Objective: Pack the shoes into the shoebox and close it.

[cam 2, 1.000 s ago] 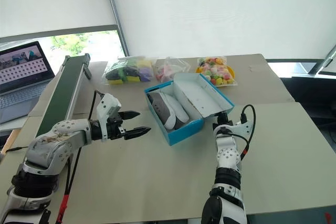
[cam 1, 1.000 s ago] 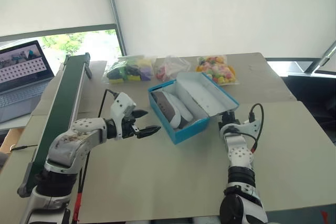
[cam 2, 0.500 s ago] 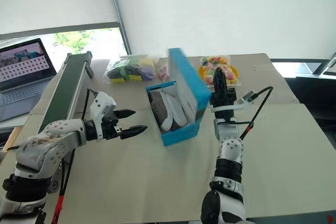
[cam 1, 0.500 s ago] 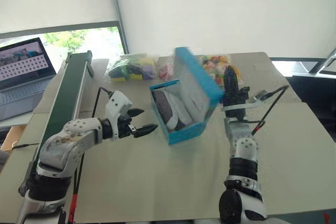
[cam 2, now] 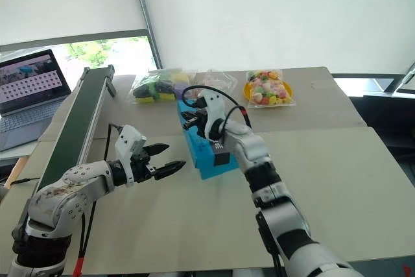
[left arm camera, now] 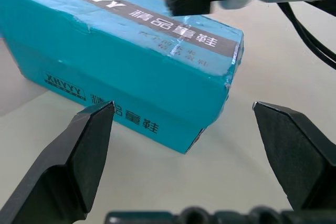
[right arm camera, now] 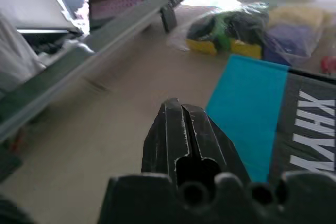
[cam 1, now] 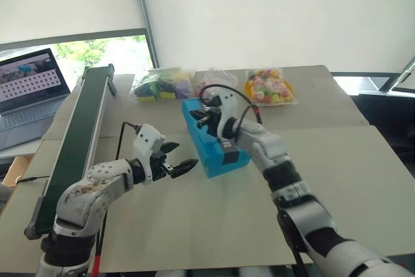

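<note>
- Closing step in hand: lid of the one blue shoebox [cam 1: 211, 141] down flat on top, near the middle of the desk [cam 1: 337, 180].
- Shoes not to be seen now, likely shut inside the box.
- Right end effector [cam 2: 192, 120] reaching over the far end of the lid, fingers pressed tight together, holding nothing.
- Left end effector [cam 1: 176, 167] hanging just left of the box's near corner, fingers spread wide, empty, not touching the box.
- Next move, at a guess: press the lid down along its whole top so it sits snug, with the left end effector ready to steady the side if the box slides.
- Counted: one box, two arms, three clear bags of bright bits along the far edge: a green and purple bag [cam 1: 159, 85], a pink bag [cam 1: 211, 82], a bag of mixed colours [cam 1: 267, 87].
- One long green belt [cam 1: 78, 141] on the left, one laptop [cam 1: 31, 85] beyond it.
</note>
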`<action>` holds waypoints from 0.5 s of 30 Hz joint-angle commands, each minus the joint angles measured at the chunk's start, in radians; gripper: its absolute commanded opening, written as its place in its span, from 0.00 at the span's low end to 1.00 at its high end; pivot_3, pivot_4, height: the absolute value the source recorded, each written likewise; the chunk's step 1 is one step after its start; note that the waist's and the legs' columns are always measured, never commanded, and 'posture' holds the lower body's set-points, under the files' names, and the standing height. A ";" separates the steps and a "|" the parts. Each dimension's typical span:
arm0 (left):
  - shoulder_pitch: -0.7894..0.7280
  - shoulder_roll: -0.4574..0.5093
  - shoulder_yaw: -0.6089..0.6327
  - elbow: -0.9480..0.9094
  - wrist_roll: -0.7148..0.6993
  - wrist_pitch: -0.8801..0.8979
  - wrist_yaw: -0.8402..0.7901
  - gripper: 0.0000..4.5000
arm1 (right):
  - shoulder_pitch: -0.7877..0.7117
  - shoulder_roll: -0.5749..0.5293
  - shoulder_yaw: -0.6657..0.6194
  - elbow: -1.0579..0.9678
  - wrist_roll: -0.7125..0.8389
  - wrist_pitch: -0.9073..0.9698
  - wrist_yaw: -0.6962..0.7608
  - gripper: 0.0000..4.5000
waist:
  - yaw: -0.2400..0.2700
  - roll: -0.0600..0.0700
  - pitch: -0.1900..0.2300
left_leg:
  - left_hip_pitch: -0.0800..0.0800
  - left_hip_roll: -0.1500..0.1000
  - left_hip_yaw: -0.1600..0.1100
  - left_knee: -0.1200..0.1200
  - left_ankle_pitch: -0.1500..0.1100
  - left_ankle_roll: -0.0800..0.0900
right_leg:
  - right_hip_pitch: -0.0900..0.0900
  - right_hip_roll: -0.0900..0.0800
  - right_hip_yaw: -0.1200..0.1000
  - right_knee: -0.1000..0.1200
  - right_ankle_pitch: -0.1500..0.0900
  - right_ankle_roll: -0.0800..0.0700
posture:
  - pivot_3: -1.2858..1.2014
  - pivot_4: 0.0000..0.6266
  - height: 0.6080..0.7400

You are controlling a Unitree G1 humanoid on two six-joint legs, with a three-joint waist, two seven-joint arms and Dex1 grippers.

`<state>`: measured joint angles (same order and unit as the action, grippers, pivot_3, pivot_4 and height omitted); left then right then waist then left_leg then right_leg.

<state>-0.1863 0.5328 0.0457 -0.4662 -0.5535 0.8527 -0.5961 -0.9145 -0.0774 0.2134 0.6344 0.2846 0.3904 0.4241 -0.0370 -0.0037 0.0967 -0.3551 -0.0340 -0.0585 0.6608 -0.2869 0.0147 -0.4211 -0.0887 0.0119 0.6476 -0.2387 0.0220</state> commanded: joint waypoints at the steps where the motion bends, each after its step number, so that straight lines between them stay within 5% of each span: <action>1: 0.016 -0.020 0.062 -0.054 -0.017 -0.028 0.044 1.00 | -0.031 0.010 0.092 0.265 -0.167 -0.031 0.013 0.01 | -0.001 -0.001 0.000 | 0.000 0.000 0.000 0.000 0.000 0.000 | 0.000 0.000 0.000 0.000 0.000 0.000 | 0.52 0.24 0.40; 10: 0.059 -0.092 0.181 -0.090 -0.039 -0.039 0.151 1.00 | 0.044 -0.003 0.004 0.233 -0.177 -0.045 0.046 0.01 | 0.001 -0.001 -0.015 | 0.003 -0.003 0.000 0.002 -0.005 0.004 | 0.003 -0.004 0.000 0.000 0.001 0.002 | 0.52 0.24 0.40; 15: 0.062 -0.106 0.205 -0.092 -0.019 -0.076 0.193 1.00 | 0.144 -0.063 -0.289 -0.357 0.128 0.211 0.030 0.01 | 0.023 -0.001 -0.013 | -0.001 -0.002 -0.002 0.002 -0.004 0.003 | 0.001 -0.003 -0.001 -0.001 0.001 0.002 | 0.52 0.24 0.40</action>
<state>-0.1175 0.4280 0.2251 -0.5251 -0.5730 0.8078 -0.4159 -0.7578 -0.1181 0.0310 0.4822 0.2958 0.5147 0.4684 -0.0144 -0.0047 0.0838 -0.3601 -0.0354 -0.0613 0.6632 -0.2901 0.0169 -0.4232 -0.0915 0.0100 0.6466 -0.2377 0.0240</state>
